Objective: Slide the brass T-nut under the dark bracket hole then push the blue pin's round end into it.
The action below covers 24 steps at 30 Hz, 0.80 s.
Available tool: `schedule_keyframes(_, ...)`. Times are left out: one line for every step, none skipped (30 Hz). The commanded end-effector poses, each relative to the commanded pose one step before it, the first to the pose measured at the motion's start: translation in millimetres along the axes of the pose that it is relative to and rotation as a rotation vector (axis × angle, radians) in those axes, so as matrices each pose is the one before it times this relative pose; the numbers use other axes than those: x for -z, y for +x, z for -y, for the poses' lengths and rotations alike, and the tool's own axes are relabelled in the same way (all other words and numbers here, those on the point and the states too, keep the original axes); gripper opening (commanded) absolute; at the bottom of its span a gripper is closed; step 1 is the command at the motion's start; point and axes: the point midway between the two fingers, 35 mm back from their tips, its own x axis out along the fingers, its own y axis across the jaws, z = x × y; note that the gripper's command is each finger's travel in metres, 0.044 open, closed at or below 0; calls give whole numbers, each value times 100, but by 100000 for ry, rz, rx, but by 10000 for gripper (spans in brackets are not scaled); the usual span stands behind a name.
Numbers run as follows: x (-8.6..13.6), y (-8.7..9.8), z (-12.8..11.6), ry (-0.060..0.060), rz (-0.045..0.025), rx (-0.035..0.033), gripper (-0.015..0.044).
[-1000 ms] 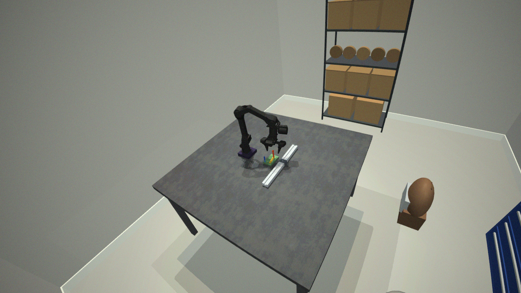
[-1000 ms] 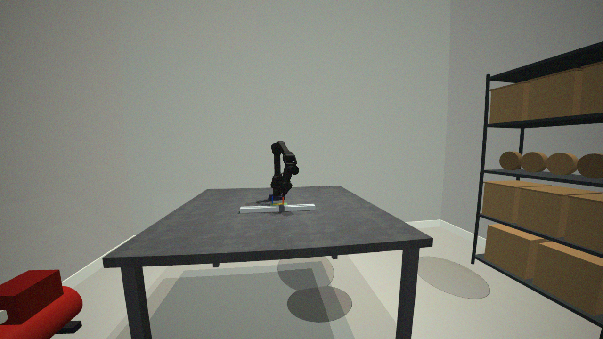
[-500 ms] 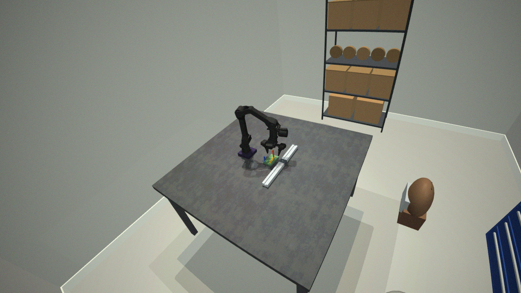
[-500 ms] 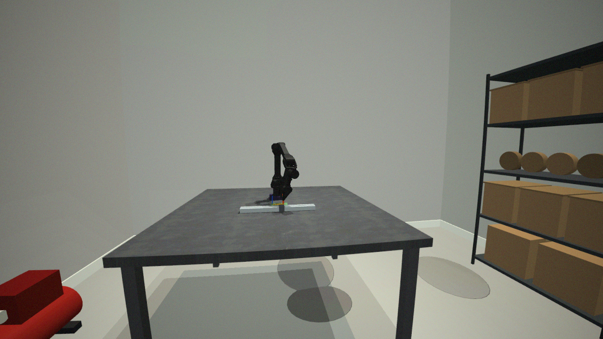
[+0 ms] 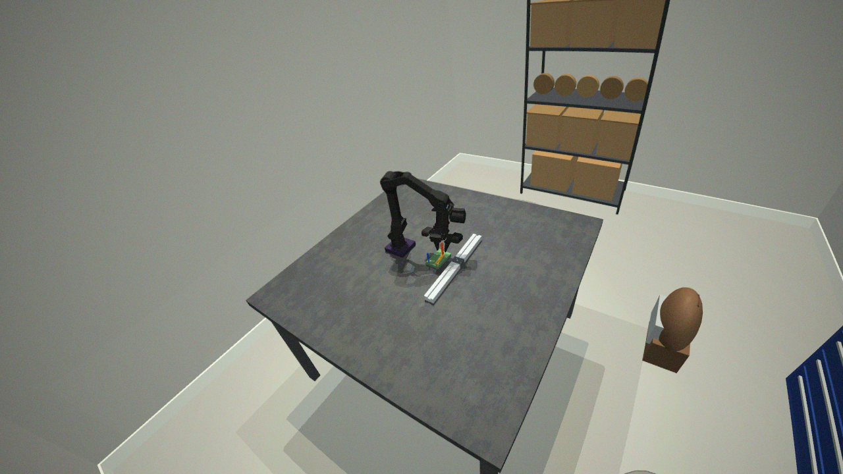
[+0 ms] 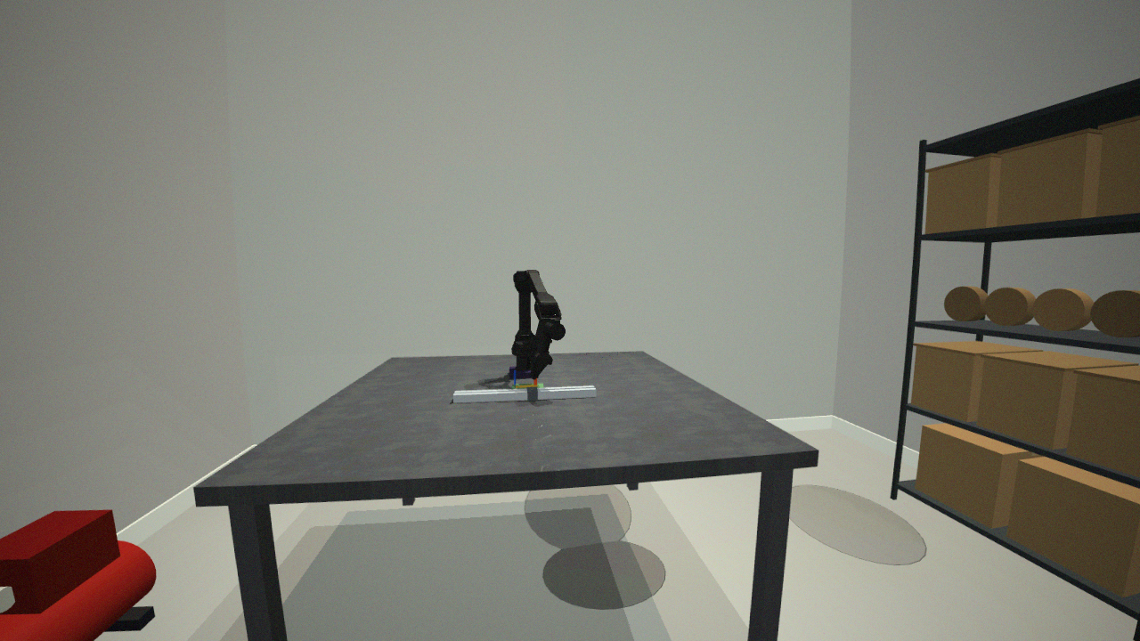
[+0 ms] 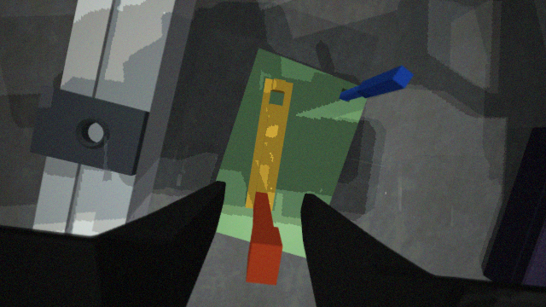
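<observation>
So my gripper (image 5: 441,247) (image 6: 536,375) (image 7: 264,196) is down over the green tray (image 5: 432,264) (image 6: 540,386) (image 7: 316,158), fingers part way open. In the wrist view there's a visible gap on both sides of the orange handle (image 5: 442,249) (image 6: 535,381) (image 7: 264,261), so I'm not clamped on anything.

The brass T-nut (image 5: 439,259) (image 6: 525,386) (image 7: 265,158) is lying flat on the tray, with that handle sticking up from one end and a squarish hole near the other. The blue pin (image 5: 427,257) (image 6: 515,377) (image 7: 380,84) is standing up at a corner of the tray, off to the side of the nut.

The aluminum rail (image 5: 442,285) (image 6: 486,395) (image 7: 142,60) is sitting on the dark table (image 5: 377,336) (image 6: 509,442) (image 7: 414,179), near the tray but apart from it. The dark bracket (image 5: 458,260) (image 6: 532,394) (image 7: 55,128) straddles it, and I can see its round hole fine from the wrist cam. Nut's not in the slot and the pin's not in the bracket. My purple base plate (image 5: 390,251) (image 7: 538,273) is on the other side of the tray from the rail.
</observation>
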Motion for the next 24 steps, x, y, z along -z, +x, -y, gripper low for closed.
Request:
schedule_keyframes(54,37,9,647,-249,33,72)
schedule_keyframes(0,0,0,0,0,0,46)
schedule_keyframes(0,0,0,0,0,0,20)
schedule_keyframes(0,0,0,0,0,0,-6)
schedule_keyframes(0,0,0,0,0,0,-33)
schedule_keyframes(0,0,0,0,0,0,-59)
schedule_keyframes(0,0,0,0,0,0,-85)
schedule_keyframes(0,0,0,0,0,0,-111)
schedule_keyframes(0,0,0,0,0,0,-137)
schedule_keyframes(0,0,0,0,0,0,-150)
schedule_keyframes(0,0,0,0,0,0,-150)
schedule_keyframes(0,0,0,0,0,0,-150)
schedule_keyframes(0,0,0,0,0,0,-150)
schedule_keyframes(-6,-24,-5,0,0,-1,-150)
schedule_keyframes(-17,-73,-14,0,0,-2,-150)
schedule_keyframes(-29,-122,-23,1,0,-3,-150)
schedule_keyframes(-35,-149,-28,1,0,-3,-150)
schedule_keyframes(-35,-149,-27,1,0,-3,-150)
schedule_keyframes(-36,-149,-26,1,0,-3,-150)
schedule_keyframes(-36,-149,-25,1,0,-3,-150)
schedule_keyframes(-36,-150,-24,1,0,-3,-150)
schedule_keyframes(-37,-150,-23,1,0,-3,-150)
schedule_keyframes(-37,-150,-22,1,0,-3,-150)
schedule_keyframes(-37,-151,-20,1,0,-2,-150)
